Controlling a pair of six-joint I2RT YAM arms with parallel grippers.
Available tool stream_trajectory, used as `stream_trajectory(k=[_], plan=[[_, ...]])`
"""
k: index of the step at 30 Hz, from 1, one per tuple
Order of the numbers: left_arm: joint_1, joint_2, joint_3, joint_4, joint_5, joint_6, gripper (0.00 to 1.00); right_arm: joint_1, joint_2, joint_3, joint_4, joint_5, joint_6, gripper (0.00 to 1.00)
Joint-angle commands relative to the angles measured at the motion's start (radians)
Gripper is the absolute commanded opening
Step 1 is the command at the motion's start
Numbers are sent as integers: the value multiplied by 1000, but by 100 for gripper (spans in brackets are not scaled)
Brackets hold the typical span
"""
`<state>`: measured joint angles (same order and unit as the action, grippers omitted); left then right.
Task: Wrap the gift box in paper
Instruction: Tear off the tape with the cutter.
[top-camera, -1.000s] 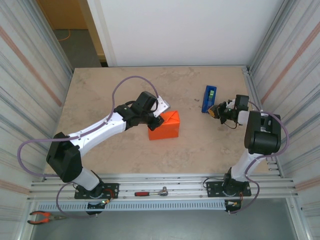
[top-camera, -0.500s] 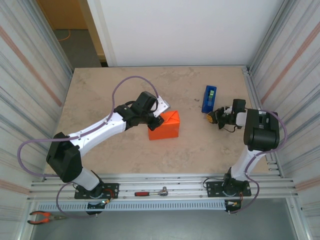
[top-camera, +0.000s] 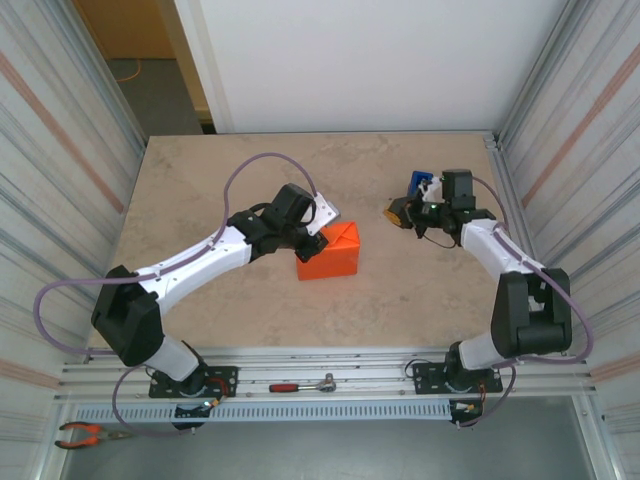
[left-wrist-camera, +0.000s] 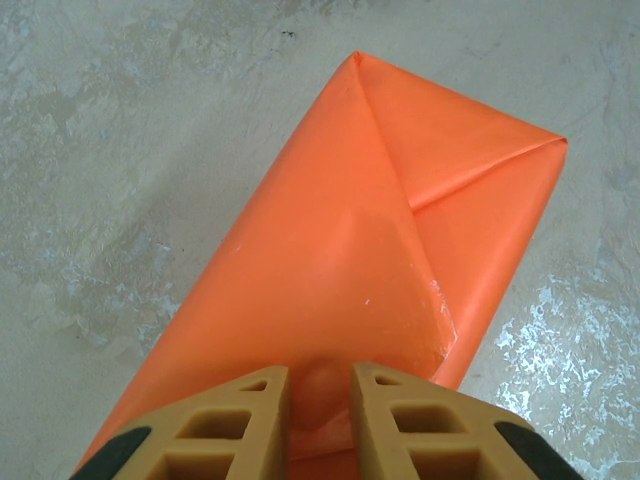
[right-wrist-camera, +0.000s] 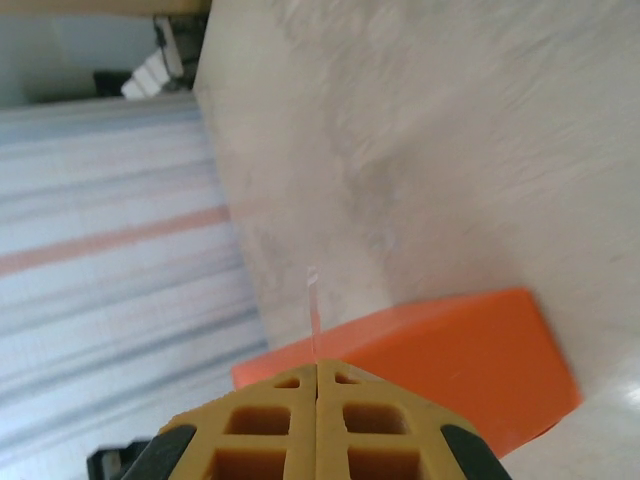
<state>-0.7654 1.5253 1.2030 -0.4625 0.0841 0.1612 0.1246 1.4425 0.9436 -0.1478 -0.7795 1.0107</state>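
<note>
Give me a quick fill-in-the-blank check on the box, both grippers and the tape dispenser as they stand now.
1. The gift box is covered in paper colored ____.
2. The left gripper is open around a fold of ____.
3. The right gripper has its jaws ____ on a thin clear strip.
4. The tape dispenser beside the right gripper is ____.

Missing words: orange; paper; shut; blue.

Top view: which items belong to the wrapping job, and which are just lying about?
Job: gift box; its paper; blue tape dispenser; clear tape strip pinched in the right gripper.
Lying about: red-handled ratchet; orange-handled pliers.
</note>
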Motion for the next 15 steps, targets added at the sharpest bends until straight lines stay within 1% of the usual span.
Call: stream_trajectory(k=[1,8,15], plan=[[-23,42,-51,-88,46,7,23,78,-52,35,-83,32,17,0],[-25,42,-54,-89,44,5,23,235,-87,47,-69,100,84,0],[-25,44,-54,-90,44,6,23,336,-72,42,-33,142,125,0]])
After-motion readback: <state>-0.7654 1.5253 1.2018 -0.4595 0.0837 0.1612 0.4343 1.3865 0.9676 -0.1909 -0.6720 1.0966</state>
